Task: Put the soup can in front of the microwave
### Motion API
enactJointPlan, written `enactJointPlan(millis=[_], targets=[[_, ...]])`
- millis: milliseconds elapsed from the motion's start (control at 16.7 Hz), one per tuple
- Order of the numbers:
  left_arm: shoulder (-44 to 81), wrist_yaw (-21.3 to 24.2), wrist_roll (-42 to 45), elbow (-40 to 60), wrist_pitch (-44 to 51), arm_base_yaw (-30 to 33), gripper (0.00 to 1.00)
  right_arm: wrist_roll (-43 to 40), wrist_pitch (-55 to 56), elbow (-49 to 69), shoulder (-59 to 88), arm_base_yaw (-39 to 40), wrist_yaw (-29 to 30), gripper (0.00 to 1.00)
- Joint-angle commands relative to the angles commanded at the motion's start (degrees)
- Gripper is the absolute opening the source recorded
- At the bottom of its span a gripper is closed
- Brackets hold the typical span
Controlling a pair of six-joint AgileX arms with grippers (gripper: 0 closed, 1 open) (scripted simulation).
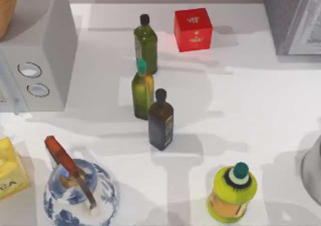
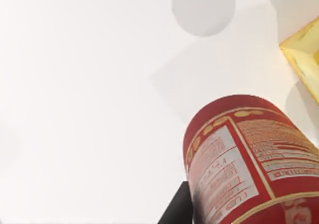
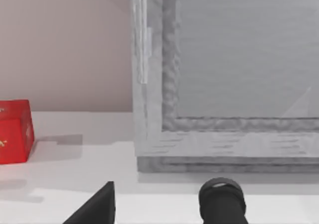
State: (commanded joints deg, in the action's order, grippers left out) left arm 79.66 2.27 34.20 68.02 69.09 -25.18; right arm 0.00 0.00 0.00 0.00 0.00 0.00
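Left wrist view: soup can point(image 2: 249, 164) close against the left gripper's dark finger point(image 2: 178, 209); whether it's gripped, cannot tell. Microwave point(image 1: 42, 50) far left.

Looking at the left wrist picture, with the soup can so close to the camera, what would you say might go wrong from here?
1. The soup can sits tilted beside one dark finger of the left gripper; how firmly it is gripped cannot be told, so it may slip or land tipped.
2. The yellow box lies near the can, and could be bumped during placing.
3. In the top view the microwave has the blue-and-white pot nearby, which narrows the landing space.
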Motion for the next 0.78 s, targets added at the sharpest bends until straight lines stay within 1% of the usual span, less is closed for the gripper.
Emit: enactJointPlan(millis=[180, 300, 420, 780], targets=[[3.5, 0.6, 2.5, -5.9, -6.6, -7.9, 0.00, 0.0, 0.0, 0.0, 0.0, 0.0, 0.0, 1.00], [5.4, 0.9, 3.4, -8.1, -9.5, -10.8, 0.00, 0.0, 0.0, 0.0, 0.0, 0.0, 0.0, 1.00], [6.1, 1.0, 3.7, -8.8, -10.5, -11.7, 0.00, 0.0, 0.0, 0.0, 0.0, 0.0, 0.0, 1.00], [6.1, 0.9, 3.7, -9.1, -10.9, -11.5, 0.00, 0.0, 0.0, 0.0, 0.0, 0.0, 0.0, 1.00]])
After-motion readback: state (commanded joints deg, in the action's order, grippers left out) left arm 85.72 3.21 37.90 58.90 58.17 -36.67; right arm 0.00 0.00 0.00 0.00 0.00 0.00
